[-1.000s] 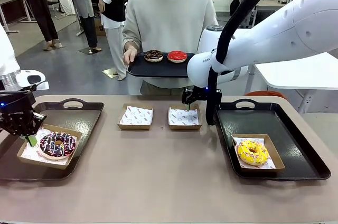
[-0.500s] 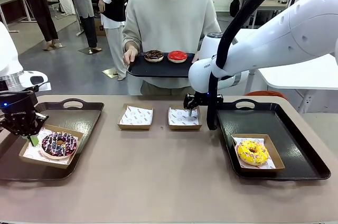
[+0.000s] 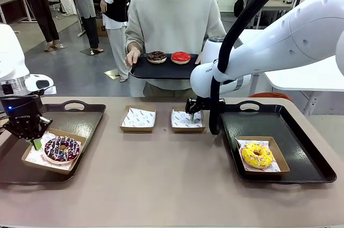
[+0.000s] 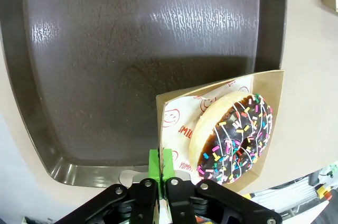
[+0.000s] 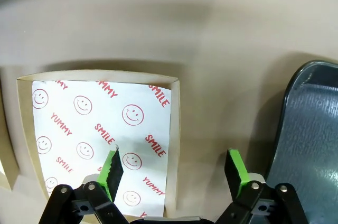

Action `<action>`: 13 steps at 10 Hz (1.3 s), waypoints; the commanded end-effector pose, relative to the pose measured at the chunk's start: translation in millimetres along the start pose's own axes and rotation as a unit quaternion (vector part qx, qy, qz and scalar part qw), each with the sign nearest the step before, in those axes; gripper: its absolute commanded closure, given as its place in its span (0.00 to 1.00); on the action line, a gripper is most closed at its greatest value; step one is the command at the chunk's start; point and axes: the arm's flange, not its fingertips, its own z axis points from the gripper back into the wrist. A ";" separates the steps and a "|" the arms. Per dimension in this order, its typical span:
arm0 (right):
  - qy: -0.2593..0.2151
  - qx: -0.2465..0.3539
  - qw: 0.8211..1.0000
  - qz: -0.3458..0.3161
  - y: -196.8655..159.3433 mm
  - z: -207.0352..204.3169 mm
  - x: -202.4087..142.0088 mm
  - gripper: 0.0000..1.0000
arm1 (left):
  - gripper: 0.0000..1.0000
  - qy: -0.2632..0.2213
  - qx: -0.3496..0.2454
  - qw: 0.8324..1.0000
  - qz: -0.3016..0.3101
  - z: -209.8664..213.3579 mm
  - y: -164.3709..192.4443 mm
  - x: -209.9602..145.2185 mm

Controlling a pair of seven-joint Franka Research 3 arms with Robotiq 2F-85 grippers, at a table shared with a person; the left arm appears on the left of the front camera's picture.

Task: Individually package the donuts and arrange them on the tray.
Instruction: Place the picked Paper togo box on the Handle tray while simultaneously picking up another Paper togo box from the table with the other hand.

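The donuts sit on three trays. Nearest, toward the bench's right edge, the yellow donut (image 3: 257, 155) is seated in a cardboard box (image 3: 283, 168) on the right tray (image 3: 301, 131). Toward the left edge, the sprinkled chocolate donut (image 3: 61, 149) is seated in a second box (image 3: 32, 158) at the near side of the left tray (image 3: 75, 118). The left gripper (image 3: 35, 143) is lowered at that box's left rim. The grip is hard to judge from the front, but in the left wrist view the green pads (image 4: 154, 159) are seen pressed together on the box's wall.

Farther back, at the bench's middle, two empty paper-lined boxes are set side by side, the left empty box (image 3: 138, 119) and the right empty box (image 3: 187, 120). The right gripper (image 3: 192, 116) is held low over the latter's right side. Its spread is not resolved from the front; the right wrist view shows the fingers (image 5: 112, 167) wide apart, straddling the box's right wall, one over the printed paper and one over bare bench, near the right tray's corner.

Beyond the far edge, a dark tray (image 3: 161, 70) is held by a person's hand (image 3: 132, 56), with the plain chocolate donut (image 3: 156, 56) and the red donut (image 3: 180, 56) side by side on it.
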 end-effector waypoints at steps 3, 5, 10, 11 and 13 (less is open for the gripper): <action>-0.006 0.012 1.000 0.010 2.3 -2.5 2.4 0.00 | 0.99 -0.005 0.015 1.000 0.009 -10.7 -1.1 9.0; -0.006 0.013 1.000 0.009 3.3 -3.3 2.8 0.00 | 0.99 -0.004 0.019 1.000 0.011 -14.2 -2.8 11.0; -0.001 0.022 1.000 0.015 2.4 -5.2 2.1 0.59 | 0.42 -0.010 0.027 1.000 0.013 -18.3 -3.4 13.2; -0.004 0.023 1.000 0.011 1.8 -4.5 2.6 0.93 | 0.42 -0.009 0.028 0.999 0.012 -17.8 -3.2 12.6; -0.009 0.026 1.000 0.008 1.1 -0.7 1.9 1.00 | 0.39 -0.007 0.027 1.000 0.014 -17.6 -2.8 12.1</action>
